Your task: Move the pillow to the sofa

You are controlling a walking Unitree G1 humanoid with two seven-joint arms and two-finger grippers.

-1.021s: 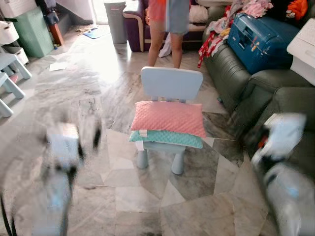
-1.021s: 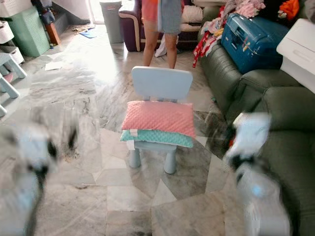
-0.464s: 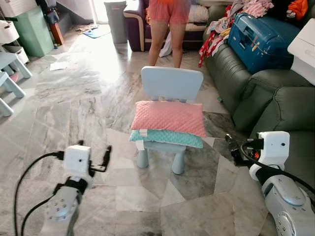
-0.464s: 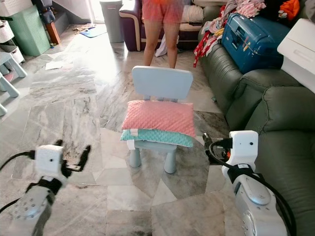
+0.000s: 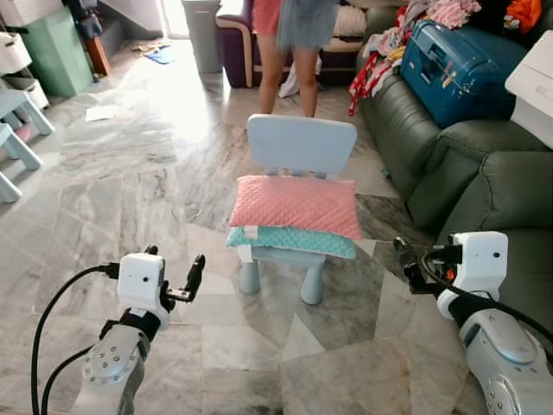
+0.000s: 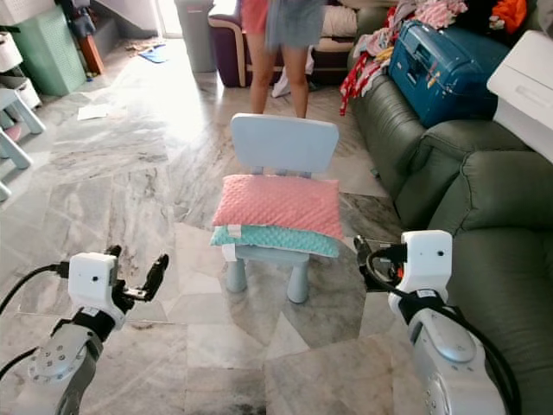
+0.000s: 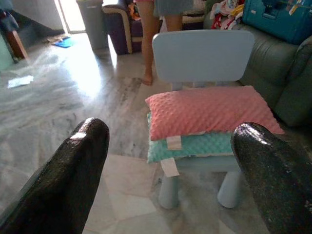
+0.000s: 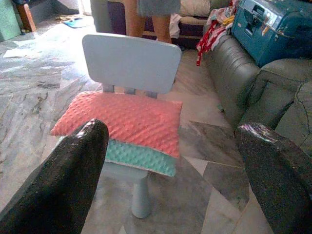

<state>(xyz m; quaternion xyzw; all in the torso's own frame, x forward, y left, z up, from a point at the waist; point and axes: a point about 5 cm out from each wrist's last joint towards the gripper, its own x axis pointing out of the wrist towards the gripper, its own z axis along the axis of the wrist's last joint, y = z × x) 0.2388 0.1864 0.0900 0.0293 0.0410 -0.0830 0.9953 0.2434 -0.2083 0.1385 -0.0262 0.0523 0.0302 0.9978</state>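
Approach step, nothing grabbed yet. The pink pillow [image 5: 296,206] sits on a teal pillow [image 5: 294,242] on the little chair [image 5: 301,145] at 12 o'clock. Left gripper [image 5: 177,275] and right gripper [image 5: 404,258] hang released. Next: close in, clamp both sides, then swing to the sofa [image 5: 484,186] at 2 o'clock.

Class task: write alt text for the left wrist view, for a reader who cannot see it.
A pink pillow lies on a teal pillow on a small pale blue chair, seen between the left gripper's two open black fingers. A green sofa stands beside the chair, and a person's legs stand behind it on the marble floor.
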